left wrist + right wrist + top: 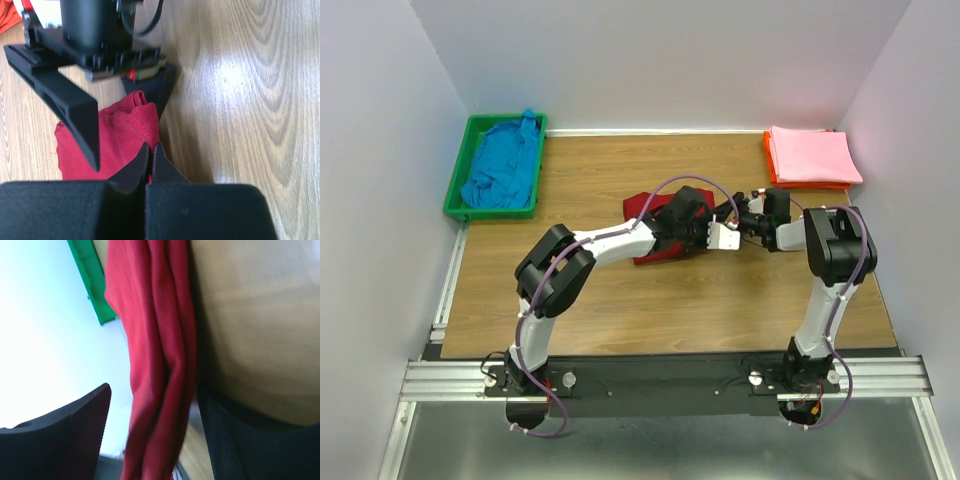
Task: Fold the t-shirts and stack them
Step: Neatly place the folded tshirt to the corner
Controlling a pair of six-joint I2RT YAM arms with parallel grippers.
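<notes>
Two robot arms side by side, the left arm (620,240) and the right arm (817,320). Each has smooth white links between bulky black joints (555,275). A thin purple cable (690,179) loops loosely along each arm. The left gripper (151,150) and right gripper (155,430) are matte black, with tapered, wedge-shaped fingers (65,435).

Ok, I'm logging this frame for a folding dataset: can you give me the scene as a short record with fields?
dark red t-shirt: bunched at the centre of the table, between both grippers
left gripper: shut on dark red t-shirt
right gripper: open, with the red cloth in its gap
blue t-shirt: crumpled in green bin, far left
pink t-shirt: folded on orange t-shirt, far right
</notes>
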